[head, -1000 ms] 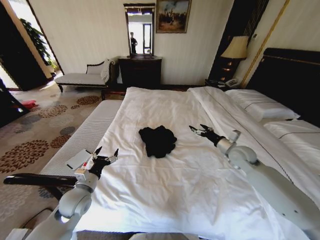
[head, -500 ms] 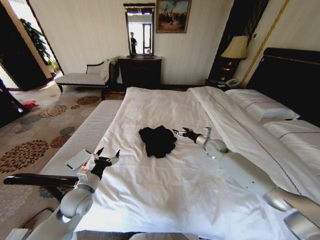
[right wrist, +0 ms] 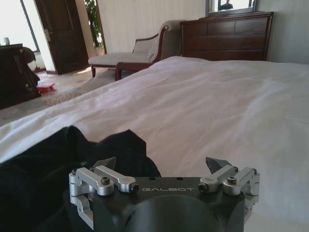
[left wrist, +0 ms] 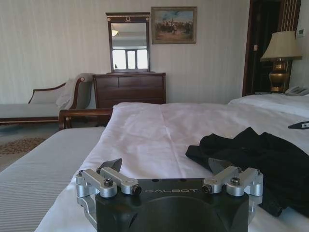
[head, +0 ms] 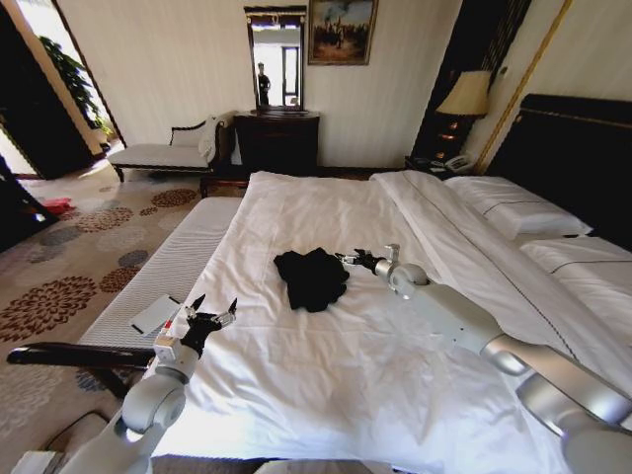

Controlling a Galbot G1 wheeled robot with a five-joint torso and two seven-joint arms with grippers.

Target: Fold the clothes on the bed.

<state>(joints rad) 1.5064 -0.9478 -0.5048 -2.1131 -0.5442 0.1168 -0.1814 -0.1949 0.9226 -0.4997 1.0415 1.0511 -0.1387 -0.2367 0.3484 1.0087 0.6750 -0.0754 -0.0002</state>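
Clothes (head: 312,277) crumpled on bed (head: 326,365), splayed right tool (head: 348,261) alongside, left tool (head: 209,314) likewise unclenched.

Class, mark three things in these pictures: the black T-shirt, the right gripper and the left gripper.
black T-shirt (head: 312,277), head view, middle of the crumpled fabric.
right gripper (head: 353,261), head view, between its open fingertips, beside the shirt.
left gripper (head: 213,309), head view, between its open fingertips, at the bed's edge.

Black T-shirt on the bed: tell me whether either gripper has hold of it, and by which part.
Nothing is held. The right gripper is open at the black T-shirt's edge; the left gripper is open near the bed's side.
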